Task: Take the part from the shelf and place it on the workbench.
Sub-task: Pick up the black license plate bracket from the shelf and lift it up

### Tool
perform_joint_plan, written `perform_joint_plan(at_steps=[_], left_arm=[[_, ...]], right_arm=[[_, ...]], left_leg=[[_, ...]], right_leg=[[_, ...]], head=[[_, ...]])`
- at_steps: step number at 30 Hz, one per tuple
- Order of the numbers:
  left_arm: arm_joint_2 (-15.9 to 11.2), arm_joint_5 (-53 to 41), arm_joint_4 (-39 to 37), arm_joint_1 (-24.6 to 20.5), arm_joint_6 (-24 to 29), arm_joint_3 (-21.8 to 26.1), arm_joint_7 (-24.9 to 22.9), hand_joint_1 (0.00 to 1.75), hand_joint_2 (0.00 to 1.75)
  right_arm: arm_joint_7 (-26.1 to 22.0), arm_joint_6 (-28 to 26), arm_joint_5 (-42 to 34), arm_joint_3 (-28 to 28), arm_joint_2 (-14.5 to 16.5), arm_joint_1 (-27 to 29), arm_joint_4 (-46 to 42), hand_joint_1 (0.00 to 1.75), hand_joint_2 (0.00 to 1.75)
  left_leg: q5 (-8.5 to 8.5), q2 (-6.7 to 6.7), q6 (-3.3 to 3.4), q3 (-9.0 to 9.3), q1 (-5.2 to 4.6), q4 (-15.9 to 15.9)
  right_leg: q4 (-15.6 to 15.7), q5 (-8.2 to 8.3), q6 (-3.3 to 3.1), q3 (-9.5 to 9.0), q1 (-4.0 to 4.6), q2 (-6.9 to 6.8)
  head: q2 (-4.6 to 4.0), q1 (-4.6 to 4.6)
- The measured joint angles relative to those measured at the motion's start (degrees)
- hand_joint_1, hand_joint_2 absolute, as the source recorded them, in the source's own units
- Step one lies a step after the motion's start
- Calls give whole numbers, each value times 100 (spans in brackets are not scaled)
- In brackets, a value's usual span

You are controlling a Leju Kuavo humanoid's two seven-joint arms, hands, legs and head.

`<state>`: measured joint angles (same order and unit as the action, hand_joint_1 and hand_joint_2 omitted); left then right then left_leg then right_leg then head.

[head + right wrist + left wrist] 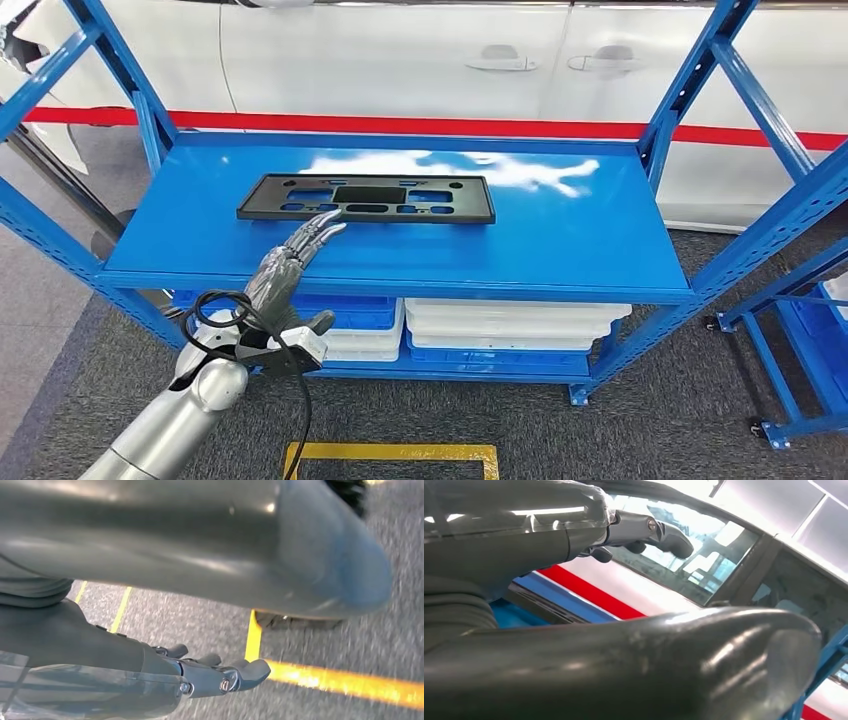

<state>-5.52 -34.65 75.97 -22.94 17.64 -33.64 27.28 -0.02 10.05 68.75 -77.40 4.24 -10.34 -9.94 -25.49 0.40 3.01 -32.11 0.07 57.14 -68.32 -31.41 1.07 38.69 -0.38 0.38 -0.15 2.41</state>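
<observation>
Head view, left to right. The left hand [285, 268] reaches over the front edge of the blue shelf [560, 240] with fingers extended and spread, holding nothing; its fingertips [328, 222] lie at the near edge of the part [366, 198], a flat black perforated panel lying flat near the middle-left of the shelf top, apparently positioned for a slide or pinch along that edge. White and blue bins [515, 325] are stacked on the tier below. In the right wrist view, the right hand [210, 672] hangs above grey carpet with yellow floor tape [345, 682], fingers loosely extended and empty, presumably idle.
</observation>
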Motion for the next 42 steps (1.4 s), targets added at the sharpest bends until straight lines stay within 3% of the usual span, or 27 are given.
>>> perform_joint_plan(at_steps=[2, 3, 5, 7, 8, 12, 14, 16, 17, 18, 19, 21, 22, 23, 26, 28, 31, 32, 33, 34, 36, 37, 39, 42], left_arm=[[1, -4, 2, 29, -5, -2, -1, 0, 0], [1, -4, 2, 45, -5, -3, -1, 0, 0], [1, -4, 4, 61, -5, -5, 0, 0, 0], [0, -5, 9, 61, -5, -7, -1, 0, 0], [-1, -7, 12, 60, -5, -9, -1, 0, 0], [0, -10, 40, 55, -5, -18, -1, 0, 0], [-3, -10, 61, 55, -5, -19, -1, 0, 0], [-7, -10, 63, 74, -7, -23, -1, 0, 0], [-8, -10, 63, 88, -7, -26, -1, 0, 0], [-8, -10, 63, 96, -7, -28, -2, 0, 0], [-8, -10, 63, 98, -7, -30, -2, 0, 0], [-10, -10, 63, 92, -7, -30, -2, 0, 0], [-12, -10, 64, 86, -10, -31, -2, 0, 0], [-14, -11, 66, 83, -13, -32, -3, 0, 0], [-15, -15, 78, 76, -20, -41, -4, 0, 0], [-18, -14, 89, 57, -22, -43, -1, 0, 0], [-14, -15, 96, 58, -36, -46, 0, 0, 0], [-14, -15, 96, 69, -40, -49, 0, 0, 0], [-14, -15, 96, 77, -42, -50, 0, 0, 0], [-14, -15, 96, 80, -44, -51, 0, 0, 0], [-14, -15, 96, 80, -52, -52, 0, 0, 0], [-14, -15, 97, 77, -56, -52, 0, 0, 0], [-14, -15, 98, 73, -62, -54, 0, 0, 0], [-13, -15, 110, 66, -73, -60, 0, 0, 0]], right_arm=[[1, 1, -6, 0, -1, 10, 1, 0, 0], [2, 0, -9, 0, -2, 18, 1, 0, 0], [2, -2, -13, 0, -13, 26, -1, 0, 0], [2, -3, -14, 0, -23, 17, -1, 0, 0], [2, -2, -14, 0, -24, 12, -1, 0, 0], [1, 0, -14, 1, -21, 20, -1, 0, 0], [-2, -1, -15, 2, -19, 21, -1, 0, 0], [-3, -2, -16, 2, -20, 20, -1, 0, 0], [-4, -2, -16, 2, -20, 21, -1, 0, 0], [-4, -2, -16, 2, -20, 22, -1, 0, 0], [-4, -2, -16, 2, -20, 23, -1, 0, 0], [-4, -1, -17, 2, -20, 27, -1, 0, 0], [-4, -1, -18, 2, -20, 23, -1, 0, 0], [-4, -1, -20, 2, -20, 20, -1, 0, 0], [-7, -1, -24, 2, -20, 13, -1, 0, 0], [-11, 0, -25, 2, -20, 17, 0, 0, 0], [-15, 1, -25, 2, -20, 21, 2, 0, 0], [-15, 0, -26, 3, -20, 27, 1, 0, 0], [-15, -1, -26, 3, -20, 34, 1, 0, 0], [-15, -1, -27, 4, -20, 40, 0, 0, 0], [-15, -1, -27, 4, -22, 42, -1, 0, 0], [-15, -1, -27, 4, -26, 38, -1, 0, 0], [-15, -1, -27, 4, -33, 24, -1, 0, 0], [-15, 0, -25, 6, -31, 20, -1, 0, 0]], left_leg=[[-17, 3, 1, 10, 1, 2], [-32, 2, -5, 23, 3, 4], [-76, -4, -33, 69, 10, 17], [-134, -6, -90, 91, -13, 50], [-157, -5, -120, 92, -22, 61], [-269, 0, -238, 76, -15, 149], [-534, -9, -292, -163, 8, 664], [-821, -13, -332, -580, 34, 1437], [-849, -12, -347, -734, 49, 1677], [-761, -12, -357, -794, 63, 1712], [-571, -11, -359, -747, 73, 1531], [-122, -11, -336, -459, 82, 808], [-2, -14, -317, -329, 74, 486], [45, -20, -295, -256, 64, 292], [23, -41, -216, -231, 51, 174], [32, -45, -143, -175, 65, 114], [6, -43, -55, -122, 42, 90], [-8, -44, -39, -111, 27, 93], [-27, -48, -28, -93, 12, 94], [-49, -54, -23, -64, -1, 96], [-105, -62, -28, 17, -22, 96], [-137, -63, -41, 47, -40, 101], [-183, -61, -84, 70, -60, 98], [-246, -47, -174, 88, -64, 107]], right_leg=[[-517, -102, 43, 329, -37, -6], [-501, 4, 59, 359, -53, -9], [113, 440, 67, 103, -78, -22], [776, 693, 26, -211, -68, -36], [934, 713, -4, -284, -55, -38], [1024, 663, -138, -343, -63, -26], [1053, 646, -204, -394, -86, -31], [1050, 614, -238, -422, -86, -31], [1046, 597, -240, -438, -85, -27], [1041, 578, -233, -458, -87, -20], [1033, 555, -219, -485, -90, -12], [1013, 498, -175, -542, -96, 2], [997, 475, -144, -549, -90, 5], [992, 464, -110, -541, -84, 5], [1014, 461, -3, -530, -82, -4], [839, 345, 49, -474, -90, -16], [-157, -62, 74, 63, -88, -22], [-445, -123, 74, 252, -87, -22], [-553, -77, 66, 355, -86, -22], [-449, 75, 47, 347, -81, -23], [245, 528, -30, 68, -47, -24], [599, 673, -74, -96, -23, -31], [953, 732, -132, -260, 15, -47], [1061, 703, -178, -337, -10, -45]], head=[[0, 1], [0, 0], [0, -1], [0, 1], [0, 1], [0, 2], [0, 2], [0, 2], [0, 3], [0, 3], [0, 3], [0, 2], [0, 2], [0, 1], [0, 2], [0, 2], [0, 1], [0, 1], [0, 2], [0, 2], [0, 2], [0, 2], [0, 2], [0, 2]])
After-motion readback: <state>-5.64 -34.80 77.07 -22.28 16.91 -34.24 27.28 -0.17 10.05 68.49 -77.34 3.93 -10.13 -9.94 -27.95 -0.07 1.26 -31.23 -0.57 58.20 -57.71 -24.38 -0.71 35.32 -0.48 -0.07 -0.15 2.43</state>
